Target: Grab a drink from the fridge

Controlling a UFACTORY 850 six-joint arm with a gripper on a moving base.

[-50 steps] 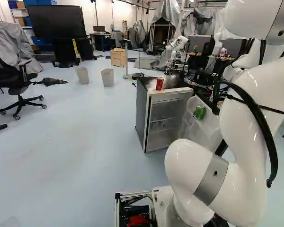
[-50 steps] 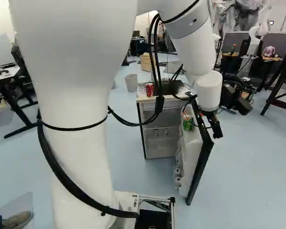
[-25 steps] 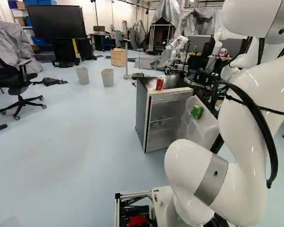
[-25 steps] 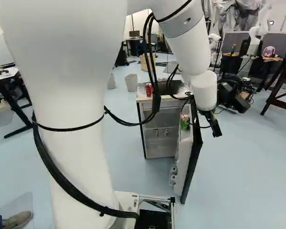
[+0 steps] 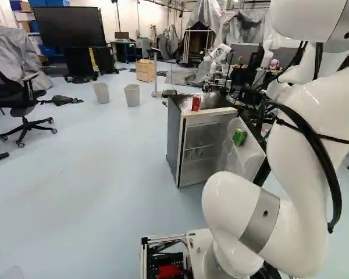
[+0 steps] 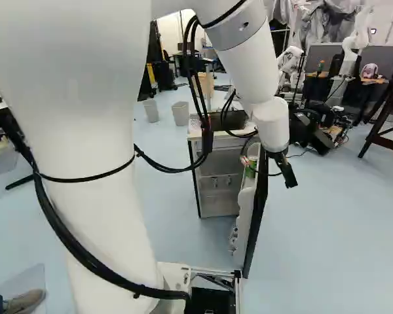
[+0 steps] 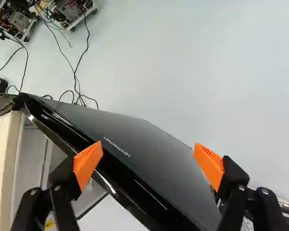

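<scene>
Wrist view: the gripper (image 6: 289,181), its jaws wide apart, with the open fridge door (image 7: 164,161) ahead, its dark outer face bearing small pale lettering (image 7: 116,147). Left base view: a green can (image 5: 239,137) at the door's inner side; a red can (image 5: 196,103) atop the fridge (image 5: 174,139).

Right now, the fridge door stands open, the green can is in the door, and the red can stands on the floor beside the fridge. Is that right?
Not quite: the red can stands on top of the fridge, as the left base view shows. The door is open, with the green can in it.
</scene>
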